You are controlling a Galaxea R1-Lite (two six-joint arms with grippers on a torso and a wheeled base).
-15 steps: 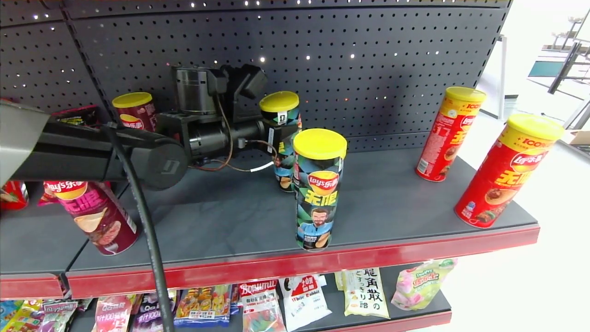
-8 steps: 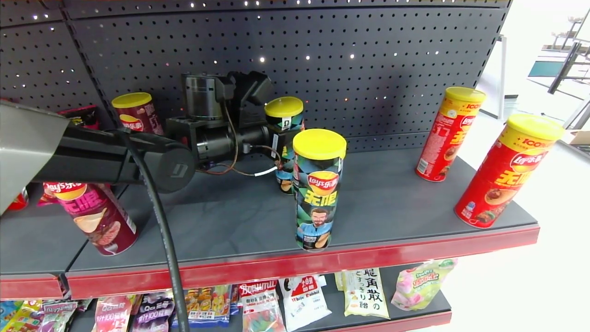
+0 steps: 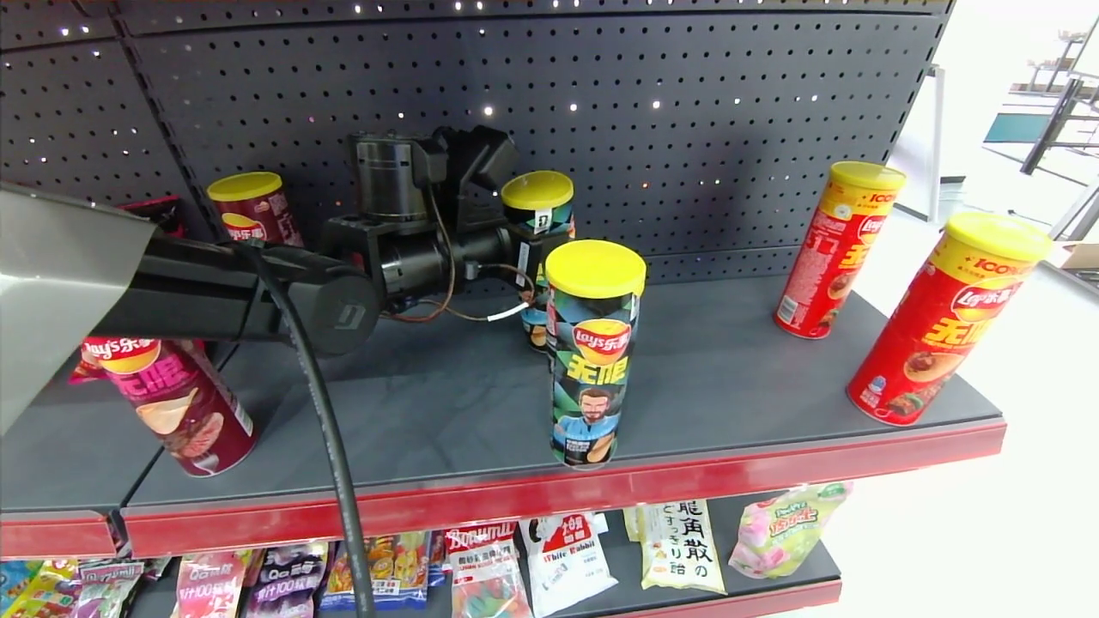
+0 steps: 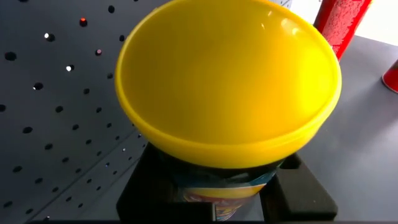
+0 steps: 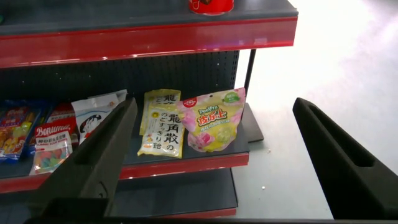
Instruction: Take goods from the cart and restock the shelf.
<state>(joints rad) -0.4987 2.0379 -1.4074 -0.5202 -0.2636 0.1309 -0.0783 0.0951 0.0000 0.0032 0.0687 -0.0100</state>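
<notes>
My left gripper (image 3: 534,251) is shut on a chips can with a yellow lid (image 3: 538,190) and a green-black patterned body, holding it upright over the back of the grey shelf (image 3: 429,403). The held can stands just behind a matching front can (image 3: 595,352), which hides its base. In the left wrist view the yellow lid (image 4: 230,81) sits close above the black fingers (image 4: 144,194). My right gripper (image 5: 217,162) is open, low beside the shelf, with nothing between its fingers (image 5: 93,168).
Two red cans (image 3: 837,249) (image 3: 944,318) stand at the shelf's right end. Maroon cans (image 3: 185,403) (image 3: 253,210) stand on the left. The pegboard back wall (image 3: 687,129) is close behind the held can. Snack bags (image 5: 211,121) lie on the lower shelf.
My left arm has carried the held can a little to the right and farther back on the shelf. The other cans have stayed in place.
</notes>
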